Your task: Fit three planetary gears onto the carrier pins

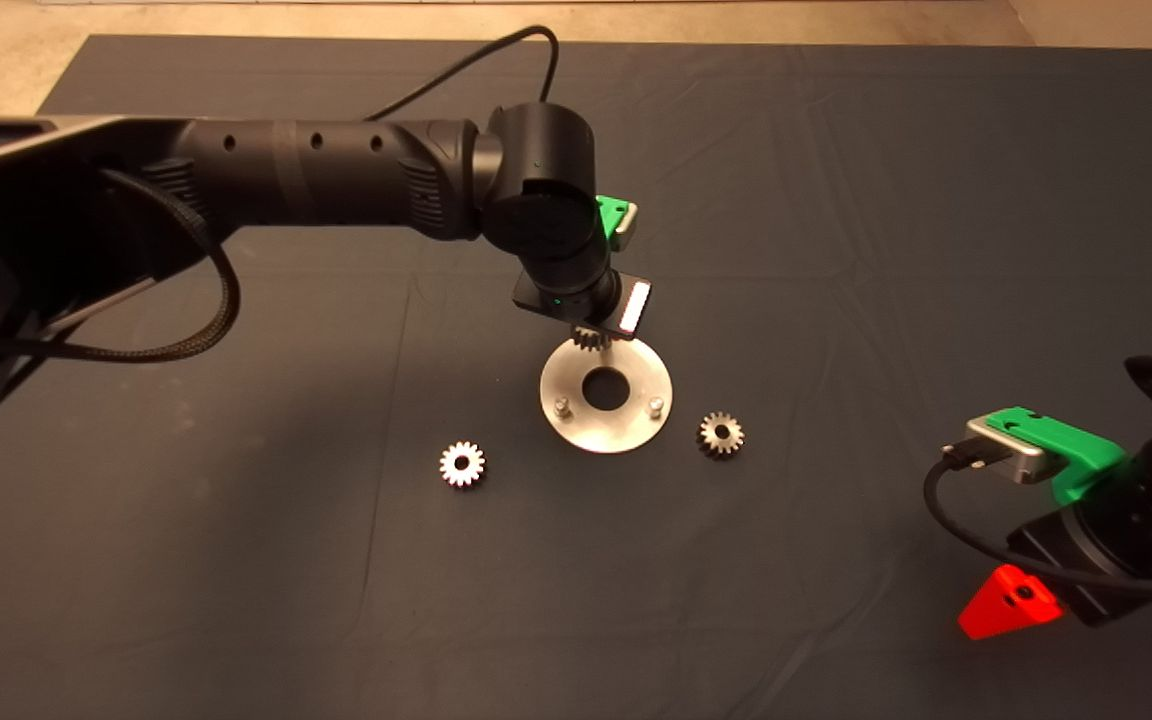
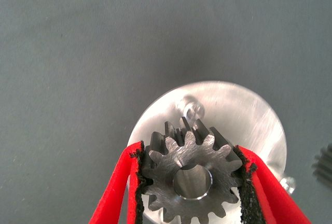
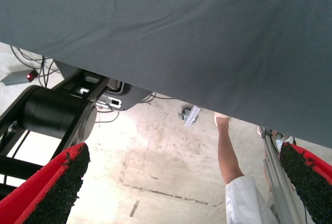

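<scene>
A shiny round carrier disc (image 1: 606,421) with a centre hole lies mid-mat, two of its pins (image 1: 563,407) (image 1: 655,405) showing near its front. My left gripper (image 2: 191,182) is shut on one planetary gear (image 2: 191,178), held over the disc's far edge (image 2: 244,105), close above a pin (image 2: 192,108). In the head view that gear (image 1: 588,340) peeks out under the left wrist. Two more gears lie flat on the mat: one (image 1: 462,464) left of the disc, one (image 1: 721,434) right of it. My right gripper (image 3: 181,182) waits open at the lower right.
The dark mat (image 1: 836,200) covers the table, with its far edge and pale floor beyond. The left arm (image 1: 316,170) spans the upper left with a looping cable. The right wrist view looks past the mat's edge to a floor, a black stand and a person's leg (image 3: 228,151).
</scene>
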You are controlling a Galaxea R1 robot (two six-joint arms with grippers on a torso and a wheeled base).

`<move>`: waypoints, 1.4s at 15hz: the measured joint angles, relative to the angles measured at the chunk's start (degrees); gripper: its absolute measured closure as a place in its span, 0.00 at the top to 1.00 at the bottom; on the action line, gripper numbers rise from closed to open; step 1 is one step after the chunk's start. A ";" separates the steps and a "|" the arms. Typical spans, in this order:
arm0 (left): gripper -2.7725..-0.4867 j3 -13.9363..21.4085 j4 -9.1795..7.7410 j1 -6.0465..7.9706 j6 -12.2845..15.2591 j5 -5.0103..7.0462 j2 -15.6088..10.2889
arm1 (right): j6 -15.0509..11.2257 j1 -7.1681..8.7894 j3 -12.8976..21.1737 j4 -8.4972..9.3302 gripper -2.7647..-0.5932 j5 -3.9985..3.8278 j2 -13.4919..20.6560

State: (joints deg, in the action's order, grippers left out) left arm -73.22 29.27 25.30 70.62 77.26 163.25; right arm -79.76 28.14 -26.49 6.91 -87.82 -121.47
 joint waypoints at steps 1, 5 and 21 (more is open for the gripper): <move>0.18 -0.87 -0.15 -0.02 0.00 -0.04 0.44 | 0.00 0.00 0.00 0.00 0.98 -0.02 0.02; 0.18 -3.62 -0.59 -0.02 0.29 0.03 2.02 | 0.00 0.02 -0.02 0.00 0.98 -0.05 0.02; 0.18 -4.29 -1.30 -0.05 9.06 2.69 3.26 | 0.00 0.13 -0.10 0.00 0.98 -0.03 0.02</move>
State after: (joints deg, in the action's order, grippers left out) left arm -77.51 27.97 25.25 79.68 79.96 166.51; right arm -79.76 28.27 -26.59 6.91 -87.85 -121.44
